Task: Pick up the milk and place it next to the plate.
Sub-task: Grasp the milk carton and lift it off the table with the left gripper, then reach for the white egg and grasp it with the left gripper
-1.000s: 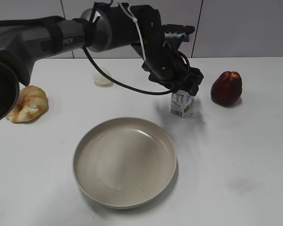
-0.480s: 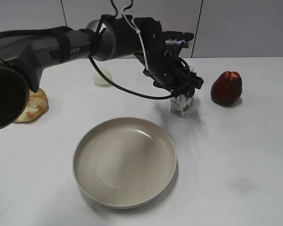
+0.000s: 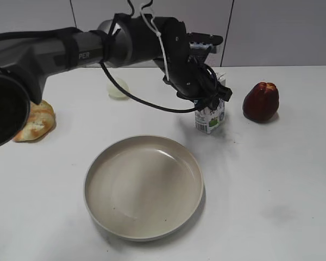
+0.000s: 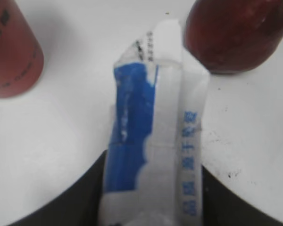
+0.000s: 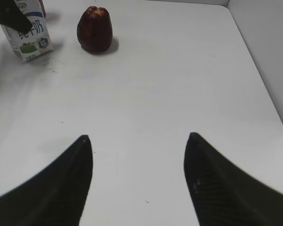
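Observation:
The milk point(image 3: 209, 117), a small white carton with blue markings, stands on the white table behind the right rim of the beige plate point(image 3: 144, 185). My left gripper point(image 3: 212, 101) comes down on its top. In the left wrist view the carton point(image 4: 151, 141) fills the space between the two dark jaws point(image 4: 153, 197), which touch both of its sides. The carton also shows at the far left of the right wrist view point(image 5: 27, 35). My right gripper point(image 5: 137, 136) is open and empty over bare table, out of the exterior view.
A dark red fruit point(image 3: 261, 101) sits right of the milk. A red can point(image 4: 9, 47) stands just behind the carton, hidden by the arm in the exterior view. A bread roll point(image 3: 35, 120) and a pale round object point(image 3: 118, 88) lie at the left.
My left gripper has come down over the top of the milk and closed on it. The carton now leans slightly. The plate and fruit have not moved.

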